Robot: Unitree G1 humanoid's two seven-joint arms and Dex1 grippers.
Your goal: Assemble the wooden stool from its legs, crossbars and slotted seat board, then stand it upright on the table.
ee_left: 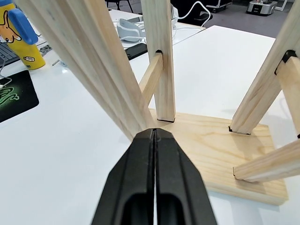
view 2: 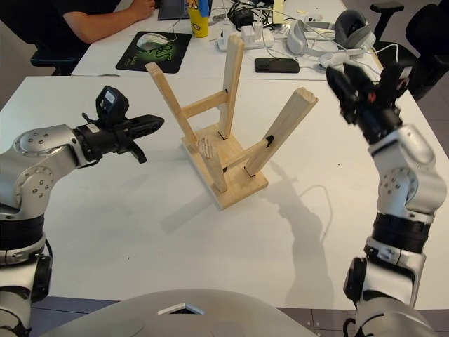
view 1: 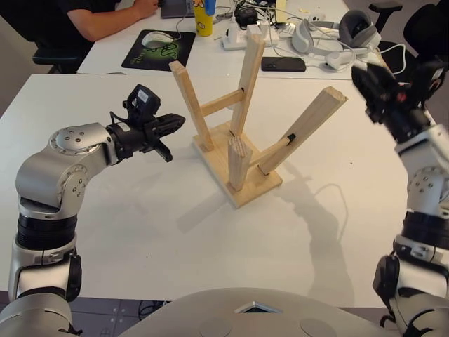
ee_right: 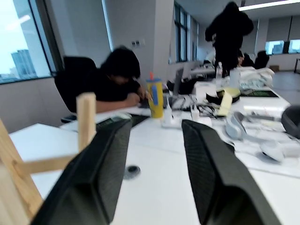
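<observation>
The wooden stool (view 1: 238, 140) rests upside down in the middle of the white table (view 1: 140, 232). Its seat board (view 1: 258, 188) lies flat and its legs (view 1: 248, 77) point up, splayed outward. Crossbars (view 1: 221, 103) join the legs in pairs. My left gripper (view 1: 179, 123) is shut and hovers just left of the stool, its tip (ee_left: 154, 133) aimed at the base of the nearest leg (ee_left: 93, 61), holding nothing. My right gripper (view 2: 342, 77) is raised high at the table's far right, away from the stool, with its fingers (ee_right: 108, 154) spread open and nothing between them.
Behind stands a second table (view 1: 210, 63) with a mouse pad (view 1: 160, 48), a yellow bottle (view 1: 203, 17), a phone (view 1: 283, 64), headphones (view 1: 330, 31) and cables. A person sits at it. Bare tabletop lies in front of the stool.
</observation>
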